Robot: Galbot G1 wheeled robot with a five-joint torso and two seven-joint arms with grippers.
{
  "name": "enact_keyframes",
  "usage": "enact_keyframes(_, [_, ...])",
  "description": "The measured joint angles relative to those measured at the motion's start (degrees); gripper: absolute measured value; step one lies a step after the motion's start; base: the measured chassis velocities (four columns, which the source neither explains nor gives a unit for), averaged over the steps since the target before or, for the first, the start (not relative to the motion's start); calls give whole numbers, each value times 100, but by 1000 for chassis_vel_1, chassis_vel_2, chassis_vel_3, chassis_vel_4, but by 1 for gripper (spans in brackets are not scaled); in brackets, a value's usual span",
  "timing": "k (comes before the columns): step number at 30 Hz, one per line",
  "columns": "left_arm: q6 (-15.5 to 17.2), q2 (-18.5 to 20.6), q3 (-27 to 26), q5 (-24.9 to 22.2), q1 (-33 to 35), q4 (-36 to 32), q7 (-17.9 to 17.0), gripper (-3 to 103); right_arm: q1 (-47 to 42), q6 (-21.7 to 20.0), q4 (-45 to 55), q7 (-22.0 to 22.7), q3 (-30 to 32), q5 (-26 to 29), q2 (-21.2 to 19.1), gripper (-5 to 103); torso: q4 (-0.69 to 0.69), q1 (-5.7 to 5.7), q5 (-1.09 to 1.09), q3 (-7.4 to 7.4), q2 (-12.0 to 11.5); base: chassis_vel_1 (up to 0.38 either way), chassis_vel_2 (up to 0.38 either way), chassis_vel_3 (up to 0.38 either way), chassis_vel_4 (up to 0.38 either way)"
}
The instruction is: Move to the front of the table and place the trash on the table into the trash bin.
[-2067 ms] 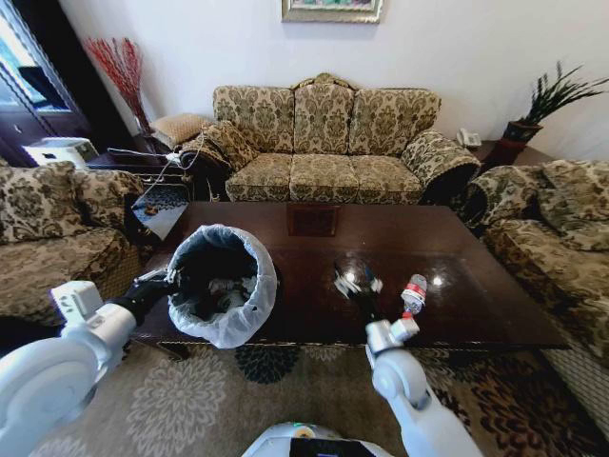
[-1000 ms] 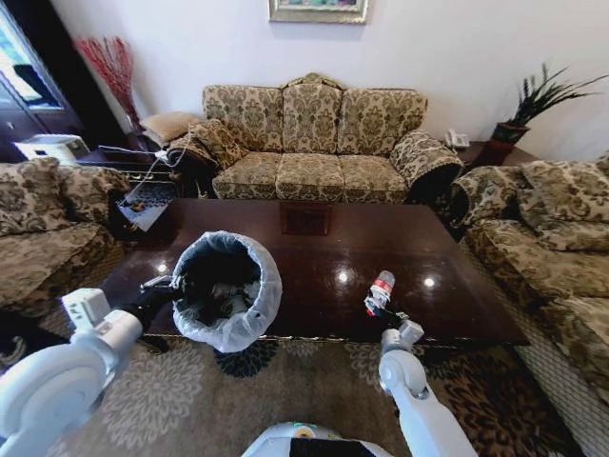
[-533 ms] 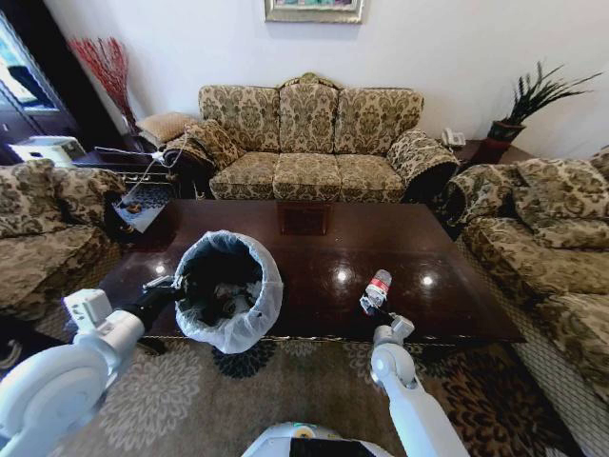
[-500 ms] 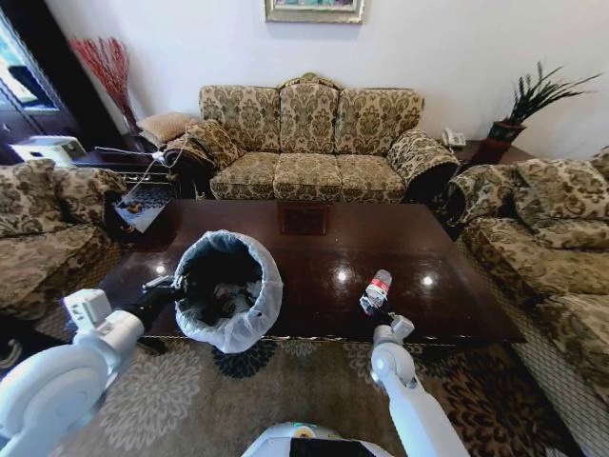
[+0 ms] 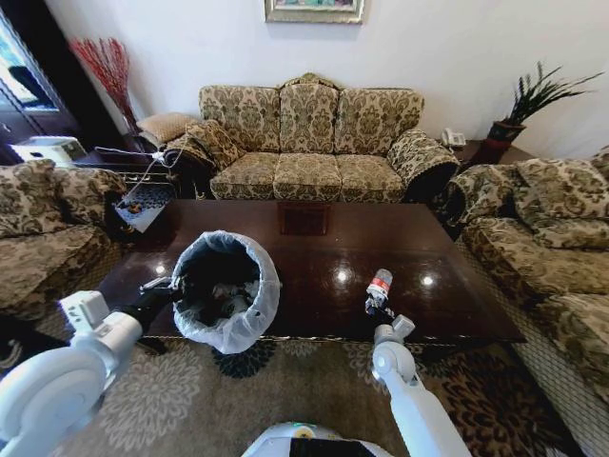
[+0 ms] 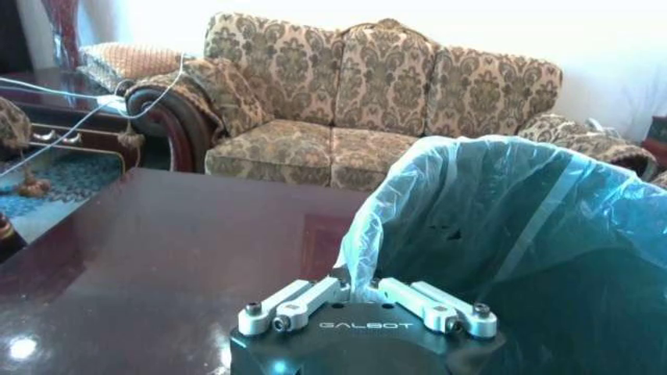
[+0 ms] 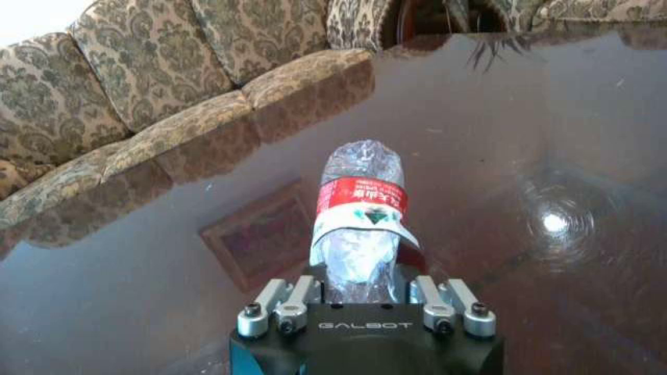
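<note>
The trash bin (image 5: 225, 290), a dark round bin with a whitish bag folded over its rim, hangs at the left near edge of the dark glossy table (image 5: 314, 252). My left gripper (image 5: 169, 286) is shut on its rim. In the left wrist view, the fingers (image 6: 302, 301) pinch the bag edge of the trash bin (image 6: 511, 226) above the table (image 6: 156, 234). My right gripper (image 5: 376, 309) is closing on the trash, a clear bottle (image 5: 379, 285) with a red label, over the table's near edge. In the right wrist view, the bottle (image 7: 360, 207) sticks out from my right gripper (image 7: 360, 293) above the table (image 7: 542, 141).
A patterned sofa (image 5: 309, 143) stands behind the table. An armchair (image 5: 48, 224) is at the left and another sofa (image 5: 552, 238) at the right. A potted plant (image 5: 533, 100) sits at the back right. A patterned rug (image 5: 190, 395) lies under me.
The whole picture shifted since the oldest frame, so the camera moved. Over the last half second the right gripper and bottle edged slightly right. The bin has stayed put.
</note>
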Motion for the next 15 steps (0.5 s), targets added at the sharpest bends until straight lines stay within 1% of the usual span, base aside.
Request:
enact_keyframes(1, [0, 42, -80, -14, 50, 0, -6, 2, -29, 42, 7, -30, 27, -27, -3, 32, 0, 0, 4, 0, 0, 0, 0, 0, 0])
enact_keyframes(3, [1, 72, -137, -39, 50, 0, -15, 2, -96, 103, 102, -104, 44, -96, -23, 25, 0, 0, 3, 0, 0, 0, 0, 0, 0])
enact_keyframes(4, [1, 72, -137, -39, 50, 0, -15, 2, -96, 103, 102, -104, 44, -96, -23, 25, 0, 0, 3, 0, 0, 0, 0, 0, 0])
enact_keyframes(6, [2, 83, -148, -47, 50, 0, -19, 2, -126, 197, 267, -182, 45, -206, -13, 19, -2, 0, 3, 0, 0, 0, 0, 0, 0])
enact_keyframes(7, [2, 83, -148, -47, 50, 0, -19, 2, -126, 197, 267, -182, 45, -206, -13, 19, -2, 0, 3, 0, 0, 0, 0, 0, 0])
enact_keyframes(8, [6, 79, -154, -48, 82, 0, -17, 2, -109, 280, 362, -242, 45, -387, 22, 16, -1, 0, 2, 0, 0, 0, 0, 0, 0])
enact_keyframes(9, [9, 69, -154, -48, 89, 0, -16, 2, -88, 322, 364, -252, 45, -477, 41, 16, -1, 0, 1, 0, 0, 0, 0, 0, 0])
enact_keyframes(10, [19, 43, -153, -47, 91, 0, -16, 2, -18, 488, 377, -289, 37, -779, 106, 14, 0, 0, 0, 0, 0, 0, 0, 0, 0])
enact_keyframes(11, [26, 31, -148, -45, 87, 0, -16, 2, 13, 591, 446, -385, 26, -930, 155, 12, 0, 0, 1, 0, 0, 0, 0, 0, 0])
enact_keyframes(12, [26, 31, -148, -45, 87, 0, -16, 2, 13, 591, 446, -385, 26, -930, 155, 12, 0, 0, 1, 0, 0, 0, 0, 0, 0])
enact_keyframes(14, [45, 51, -135, -44, 86, 0, -16, 2, 66, 869, 670, -822, -51, -1012, 186, 12, -1, 0, 1, 0, 0, 0, 0, 0, 0])
enact_keyframes(15, [71, 105, -141, -45, 117, 0, -9, 2, 129, 1127, 780, -1333, -113, -968, 167, 12, -1, 0, 0, 0, 0, 0, 0, 0, 0])
